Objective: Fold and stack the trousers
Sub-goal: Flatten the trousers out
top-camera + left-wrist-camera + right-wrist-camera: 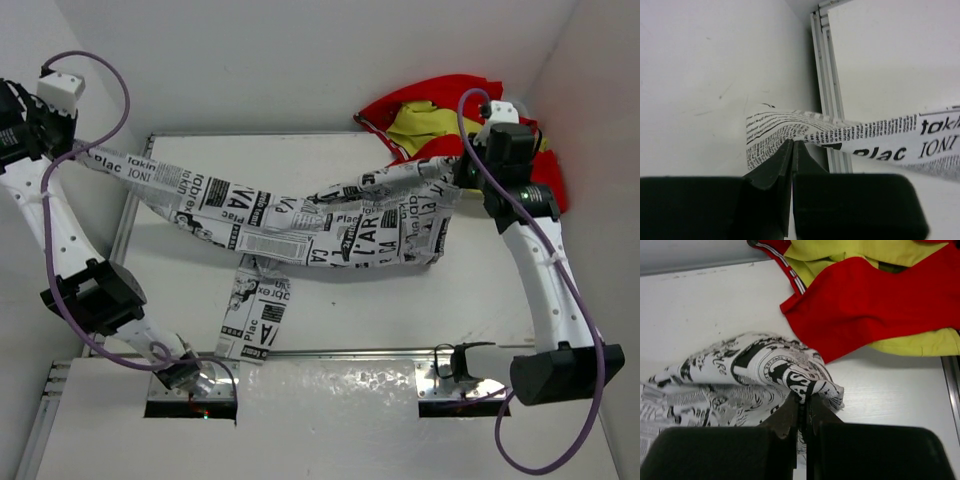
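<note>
The newspaper-print trousers (300,220) hang stretched between both grippers above the white table (340,300). My left gripper (62,150) is shut on the hem of one leg at the far left, beyond the table's left rail; in the left wrist view the cloth (875,137) runs off to the right from the gripper (792,144). My right gripper (462,172) is shut on the waist end at the right; the bunched cloth (760,370) sits in the gripper (805,401). The other leg (255,315) hangs down over the table's near edge.
A red and yellow garment (440,115) lies at the table's back right corner, right behind the right gripper; it also shows in the right wrist view (875,295). The table's metal rail (827,95) runs along its left edge. White walls stand at the left and back.
</note>
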You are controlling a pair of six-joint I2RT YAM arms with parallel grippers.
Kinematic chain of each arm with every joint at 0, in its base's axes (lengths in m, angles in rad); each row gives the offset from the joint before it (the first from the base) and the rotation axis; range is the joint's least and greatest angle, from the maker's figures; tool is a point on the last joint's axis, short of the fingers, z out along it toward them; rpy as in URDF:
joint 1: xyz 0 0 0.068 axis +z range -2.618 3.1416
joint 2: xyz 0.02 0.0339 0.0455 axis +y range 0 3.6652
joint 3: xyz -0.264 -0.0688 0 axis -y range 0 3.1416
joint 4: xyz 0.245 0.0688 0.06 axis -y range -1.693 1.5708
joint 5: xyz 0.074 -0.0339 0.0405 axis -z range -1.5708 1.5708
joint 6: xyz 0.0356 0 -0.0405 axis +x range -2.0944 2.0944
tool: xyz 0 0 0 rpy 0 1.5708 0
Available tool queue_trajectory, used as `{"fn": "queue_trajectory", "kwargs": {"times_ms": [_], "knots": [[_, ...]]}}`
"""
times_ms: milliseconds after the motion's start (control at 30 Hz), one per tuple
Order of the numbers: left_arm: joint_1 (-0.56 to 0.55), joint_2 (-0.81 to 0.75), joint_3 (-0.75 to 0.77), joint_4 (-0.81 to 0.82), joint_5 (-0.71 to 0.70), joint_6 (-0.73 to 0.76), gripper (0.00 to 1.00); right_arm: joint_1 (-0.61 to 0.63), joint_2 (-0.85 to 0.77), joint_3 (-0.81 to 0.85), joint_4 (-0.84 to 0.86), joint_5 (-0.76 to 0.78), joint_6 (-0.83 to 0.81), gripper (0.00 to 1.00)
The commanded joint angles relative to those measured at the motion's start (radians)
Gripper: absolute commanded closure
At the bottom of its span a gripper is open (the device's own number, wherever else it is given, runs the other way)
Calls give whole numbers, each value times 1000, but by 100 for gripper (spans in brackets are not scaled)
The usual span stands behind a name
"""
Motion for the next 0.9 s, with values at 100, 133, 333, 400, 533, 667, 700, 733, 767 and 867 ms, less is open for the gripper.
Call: {"fn": "queue_trajectory", "kwargs": {"times_ms": [100,133,333,400,533,667,700,733,767,867], "knots": [[9,-58,-107,-120,-79,118,100,-5,-91,-94,-61,97,-15,100],[13,-56,-112,-148,-89,131,100,-5,-108,-106,-86,154,-13,100],[59,-94,-216,-372,-131,294,100,-23,-203,-213,-215,340,-9,100],[59,-189,-325,-374,-137,421,100,-31,-230,-256,-247,406,8,100],[59,-294,-700,-371,-288,688,100,-90,-252,-442,-236,432,60,39],[59,-271,-810,-372,-295,684,100,-106,-246,-450,-160,342,38,4],[59,-281,-810,-372,-271,682,100,-100,-247,-421,-117,272,10,9],[59,-283,-804,-372,-233,676,100,-77,-247,-412,-7,181,-62,23],[61,-282,-798,-372,-222,673,100,-25,-241,-395,33,106,-87,25],[61,-283,-785,-372,-206,676,100,211,-136,-294,112,26,-238,25]]}}
